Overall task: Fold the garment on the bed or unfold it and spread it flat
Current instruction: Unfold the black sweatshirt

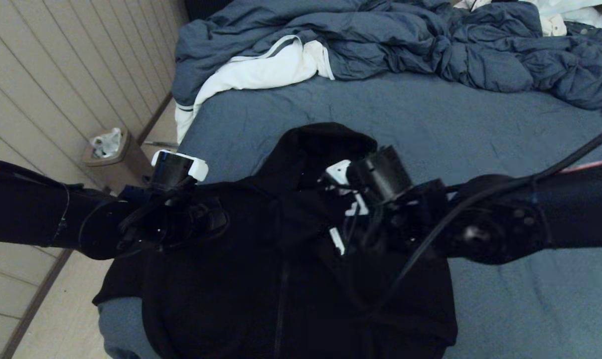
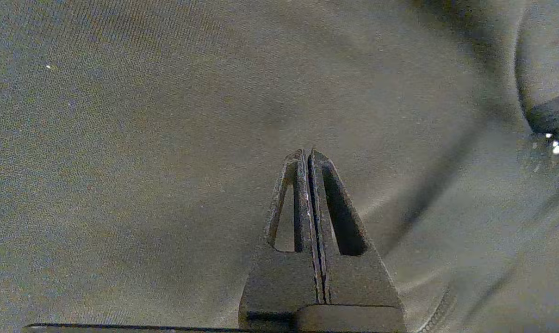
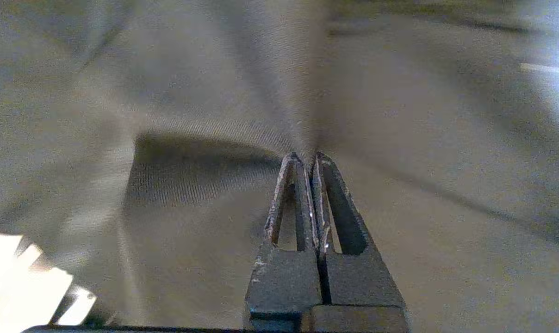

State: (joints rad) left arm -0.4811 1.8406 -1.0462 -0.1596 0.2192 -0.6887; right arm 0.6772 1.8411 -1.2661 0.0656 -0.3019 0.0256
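Hoodie [image 1: 281, 279], black and thick, lies front up on the near left part of the bed [image 1: 430, 129], its zipper running down the middle towards the near edge and its hood [image 1: 326, 144] bunched in a rounded peak at the far end. Its left side sits at the bed's left edge, with a fold of black fabric hanging over the corner above the pale floor [image 1: 67, 319]. To the right of the hoodie the blue-grey sheet is open and only lightly wrinkled, right out to the edge of view; beyond the hood another clear band of sheet reaches to the bedding at the far end.

The left gripper [image 2: 307, 155] is over the hoodie's left shoulder area, jaws pressed together with nothing between them, the tips just above smooth, finely ribbed knit. The right gripper [image 3: 306, 157] is by the lower right side of the hood; its jaws are also together, the tips pinching a ridge of raised fabric where creases fan out.

A rumpled blue-grey duvet [image 1: 430, 45] is heaped across the far end of the bed. A white cloth [image 1: 261, 70] with grey stripes spills from under it and hangs over the far left edge. On the floor to the left, against the panelled wall [image 1: 57, 75], stands a small bin [image 1: 109, 152] with crumpled white stuff in it.
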